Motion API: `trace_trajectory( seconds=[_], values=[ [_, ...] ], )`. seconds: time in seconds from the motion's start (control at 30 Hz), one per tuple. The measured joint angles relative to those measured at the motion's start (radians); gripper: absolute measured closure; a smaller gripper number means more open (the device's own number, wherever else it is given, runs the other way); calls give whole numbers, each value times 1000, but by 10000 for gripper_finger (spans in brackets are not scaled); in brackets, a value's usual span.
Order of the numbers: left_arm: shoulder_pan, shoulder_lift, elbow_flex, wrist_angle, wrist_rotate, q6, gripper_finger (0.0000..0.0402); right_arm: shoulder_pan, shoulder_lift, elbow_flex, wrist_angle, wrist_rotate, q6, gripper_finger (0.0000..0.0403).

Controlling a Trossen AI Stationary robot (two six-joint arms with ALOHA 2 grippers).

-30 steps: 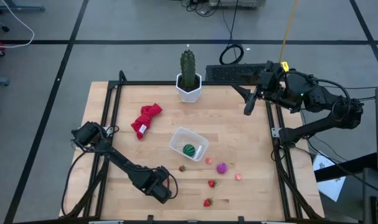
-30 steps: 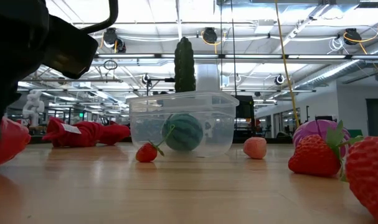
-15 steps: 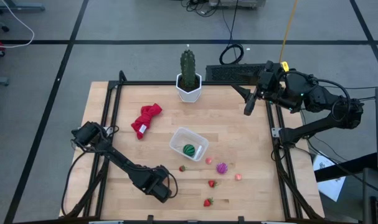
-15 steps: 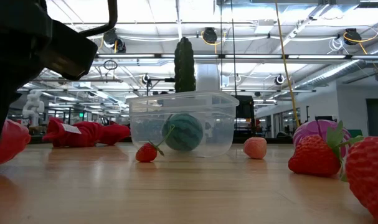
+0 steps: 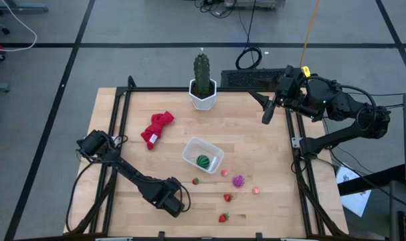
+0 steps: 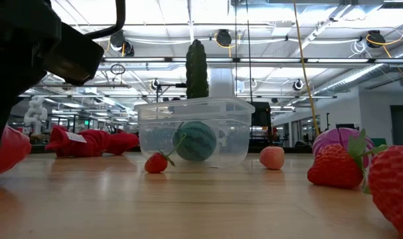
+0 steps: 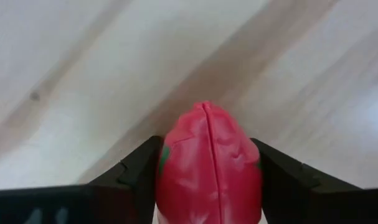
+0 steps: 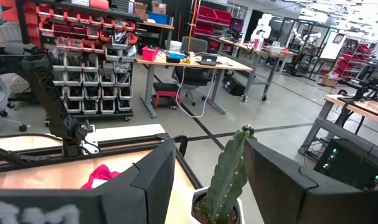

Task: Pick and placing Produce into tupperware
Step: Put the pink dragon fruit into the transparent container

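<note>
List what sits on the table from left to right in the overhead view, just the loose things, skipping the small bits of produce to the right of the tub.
Red cloth → clear tupperware with the green striped ball inside; the cactus in its white pot stands at the far edge, overlapping the tub's span.

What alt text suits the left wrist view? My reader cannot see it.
A glossy red oval toy fruit sits between the left gripper's two dark fingers, which press against its sides. Pale wooden tabletop fills the background.

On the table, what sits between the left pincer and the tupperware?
Only one small strawberry, lying just short of the tupperware; otherwise bare wood, seen in the high view. The left pincer is closing on a red toy fruit.
</note>
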Motion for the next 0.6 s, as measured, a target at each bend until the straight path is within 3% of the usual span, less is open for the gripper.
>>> trace_trajectory(
  seconds=[0.27,0.6],
  values=[
    [23,-108,0,-54,5,-7,171,0,0,0,0,0,0,220],
    [127,-267,1,-106,23,69,195,0,0,0,-1,0,-2,220]
  ],
)
